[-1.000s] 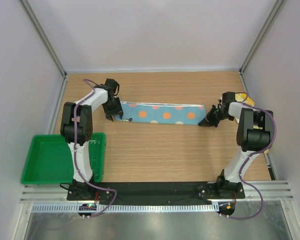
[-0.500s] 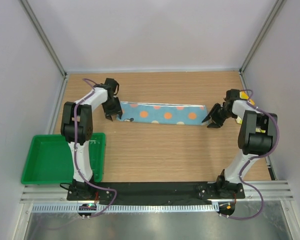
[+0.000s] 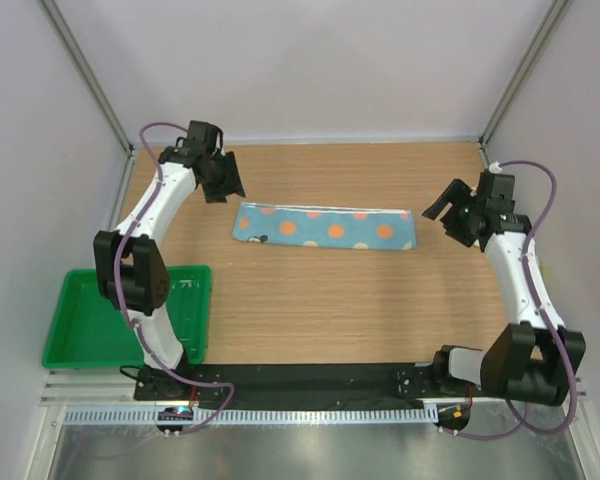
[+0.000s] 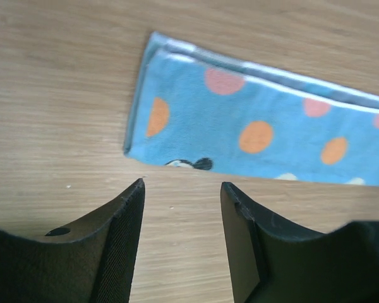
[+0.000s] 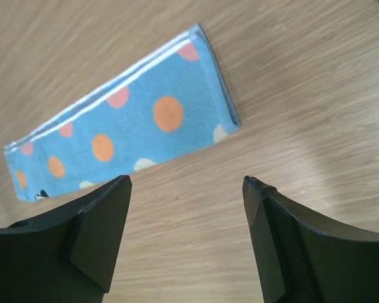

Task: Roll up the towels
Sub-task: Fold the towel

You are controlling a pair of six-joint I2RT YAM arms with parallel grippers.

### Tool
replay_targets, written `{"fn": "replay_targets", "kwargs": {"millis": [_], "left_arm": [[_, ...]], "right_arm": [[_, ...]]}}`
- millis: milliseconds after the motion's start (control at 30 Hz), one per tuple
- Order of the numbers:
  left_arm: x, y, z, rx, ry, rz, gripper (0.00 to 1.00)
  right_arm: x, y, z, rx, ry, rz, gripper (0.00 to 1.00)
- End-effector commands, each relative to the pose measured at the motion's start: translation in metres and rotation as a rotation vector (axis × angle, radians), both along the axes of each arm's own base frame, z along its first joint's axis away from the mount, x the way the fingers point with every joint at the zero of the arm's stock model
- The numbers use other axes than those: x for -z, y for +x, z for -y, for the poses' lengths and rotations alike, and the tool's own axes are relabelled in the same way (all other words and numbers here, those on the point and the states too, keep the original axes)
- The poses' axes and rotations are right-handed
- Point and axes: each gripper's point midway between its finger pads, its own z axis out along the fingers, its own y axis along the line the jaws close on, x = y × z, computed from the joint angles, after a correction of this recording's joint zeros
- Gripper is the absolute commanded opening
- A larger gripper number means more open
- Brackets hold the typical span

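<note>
On wooden table: blue dotted towel, folded flat.
Left gripper part-open, right gripper wide; both empty, off opposite ends.

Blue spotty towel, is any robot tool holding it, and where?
No, nothing is held. The left tool and the right tool both stand open and apart from the folded blue towel, which lies flat on the table.
</note>
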Motion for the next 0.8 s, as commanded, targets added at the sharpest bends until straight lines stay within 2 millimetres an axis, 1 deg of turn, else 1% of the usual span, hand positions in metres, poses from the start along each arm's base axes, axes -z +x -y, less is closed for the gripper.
{"fn": "replay_targets", "kwargs": {"millis": [0,33,67,100,133,167,233,267,300,333,367,400,433,467,500,533,600,633,667,700,733,767], "left_arm": [[-0.07,0.001,0.013,0.085,-0.103,0.214,0.53],[-0.064,-0.005,0.014,0.091,-0.115,0.226,0.56],[-0.071,-0.001,0.016,0.077,-0.14,0.28,0.59],[-0.085,-0.005,0.017,0.084,-0.16,0.332,0.62],[-0.075,-0.011,0.018,0.096,-0.161,0.324,0.63],[-0.078,-0.012,0.018,0.103,-0.162,0.348,0.63],[-0.096,-0.011,0.01,0.069,-0.139,0.419,0.64],[-0.099,-0.012,0.006,0.047,-0.134,0.439,0.65],[-0.111,-0.008,0.003,0.031,-0.133,0.502,0.66],[-0.127,-0.011,0.001,0.014,-0.146,0.561,0.74],[-0.122,-0.015,0.0,0.006,-0.153,0.563,0.81],[-0.125,-0.016,-0.002,-0.023,-0.166,0.57,0.95],[-0.127,-0.016,-0.009,-0.05,-0.157,0.58,1.0],[-0.131,-0.015,-0.009,-0.052,-0.16,0.582,1.0],[-0.13,-0.016,-0.009,-0.047,-0.157,0.569,1.0],[-0.126,-0.016,-0.006,-0.033,-0.163,0.549,1.0],[-0.122,-0.016,0.001,0.004,-0.182,0.533,1.0],[-0.109,-0.019,0.01,0.06,-0.206,0.478,1.0],[-0.107,-0.02,0.013,0.076,-0.215,0.456,1.0],[-0.111,-0.018,0.016,0.084,-0.227,0.453,1.0],[-0.106,-0.018,0.016,0.085,-0.224,0.436,1.0],[-0.104,-0.017,0.012,0.067,-0.202,0.432,0.98]], "right_arm": [[0.005,-0.017,0.006,0.089,-0.026,0.066,0.8],[0.002,-0.021,0.005,0.1,-0.014,0.088,0.83],[0.007,-0.023,0.003,0.102,-0.003,0.083,0.83],[0.016,-0.027,-0.001,0.093,0.013,0.069,0.83],[0.019,-0.03,-0.003,0.086,0.022,0.057,0.82],[0.02,-0.031,-0.005,0.08,0.028,0.055,0.82],[0.024,-0.035,-0.009,0.068,0.048,0.059,0.83],[0.022,-0.038,-0.01,0.069,0.05,0.08,0.83],[0.021,-0.038,-0.012,0.069,0.056,0.094,0.84],[0.02,-0.04,-0.013,0.07,0.062,0.109,0.87],[0.018,-0.042,-0.013,0.084,0.066,0.13,0.95],[0.017,-0.043,-0.013,0.087,0.068,0.139,1.0],[0.017,-0.043,-0.012,0.091,0.068,0.145,1.0],[0.017,-0.043,-0.012,0.096,0.065,0.146,1.0],[0.021,-0.045,-0.011,0.104,0.064,0.128,1.0],[0.023,-0.045,-0.008,0.116,0.055,0.121,1.0],[0.033,-0.047,-0.009,0.124,0.063,0.082,1.0],[0.036,-0.047,-0.01,0.118,0.072,0.075,1.0],[0.039,-0.047,-0.012,0.116,0.082,0.07,1.0],[0.042,-0.046,-0.014,0.116,0.095,0.066,1.0],[0.046,-0.045,-0.015,0.114,0.106,0.056,1.0],[0.05,-0.045,-0.017,0.109,0.118,0.052,1.0]]}}
